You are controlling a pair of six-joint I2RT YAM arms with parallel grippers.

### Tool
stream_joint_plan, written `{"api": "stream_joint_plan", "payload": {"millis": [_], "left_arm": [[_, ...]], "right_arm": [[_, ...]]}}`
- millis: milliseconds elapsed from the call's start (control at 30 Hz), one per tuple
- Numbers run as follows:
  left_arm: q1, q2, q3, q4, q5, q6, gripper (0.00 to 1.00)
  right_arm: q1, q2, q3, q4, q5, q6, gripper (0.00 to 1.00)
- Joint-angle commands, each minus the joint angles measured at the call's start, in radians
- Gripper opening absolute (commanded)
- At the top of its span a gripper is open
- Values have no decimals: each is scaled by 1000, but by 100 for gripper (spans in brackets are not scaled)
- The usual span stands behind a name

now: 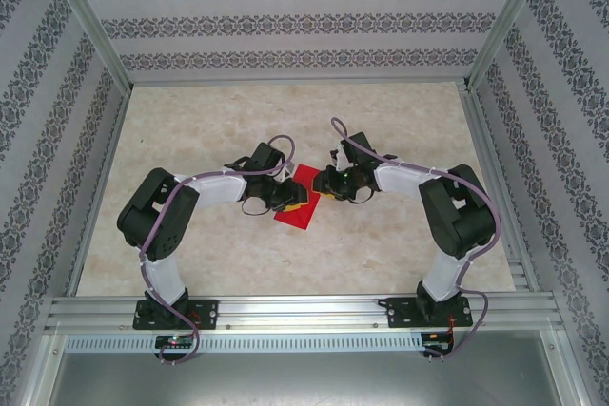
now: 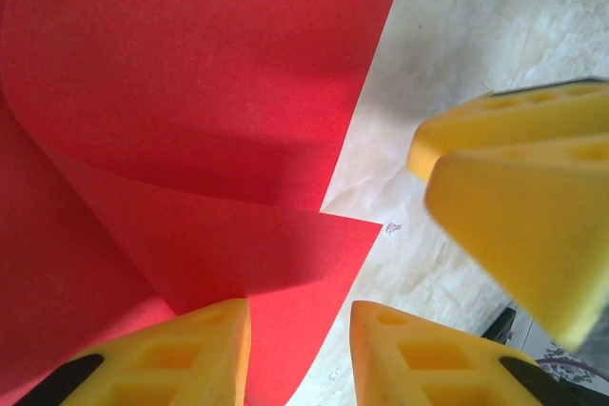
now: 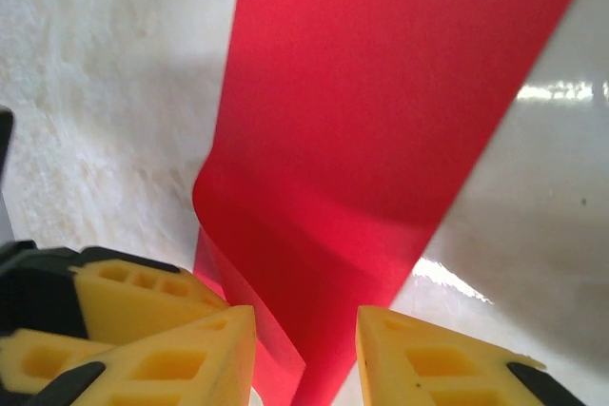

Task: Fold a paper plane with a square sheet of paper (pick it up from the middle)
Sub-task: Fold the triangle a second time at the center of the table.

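- Found right between the left jaws and the right jaws, which face each other nearly tip to tip: the square sheet of paper point(image 1: 293, 216), partly lifted and bent, folding only begun by the look of it.
- Left jaws part-open, with a clear gap between the left pads point(image 2: 181, 358); a curled flap of red runs into that gap, straddled rather than pinched (as far as can be judged).
- Right jaws likewise apart, with red standing up in the gap between the right pads point(image 3: 428, 358); no clamp visible on so thin a sheet.
- Probably set this way to bring one side over the other: one pair steadying, the other guiding the flap towards a crease.
- Thin, matte, bright red; straight cut edges, with one sharp corner just ahead of the left jaws; a soft rounded bend there, not a pressed crease.
- Under both jaws, a pale, glossy, marble-patterned surface point(image 1: 190, 254), likely slick beneath paper.
- Pads wedge-shaped, yellow, hollow-celled, rubbery-looking.
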Motion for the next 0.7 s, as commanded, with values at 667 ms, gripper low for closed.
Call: {"api": "stream_joint_plan", "payload": {"millis": [667], "left_arm": [[-13,2,27,-15,-19,20,22]], "right_arm": [[39,35,-5,43,-69,-37,16]]}}
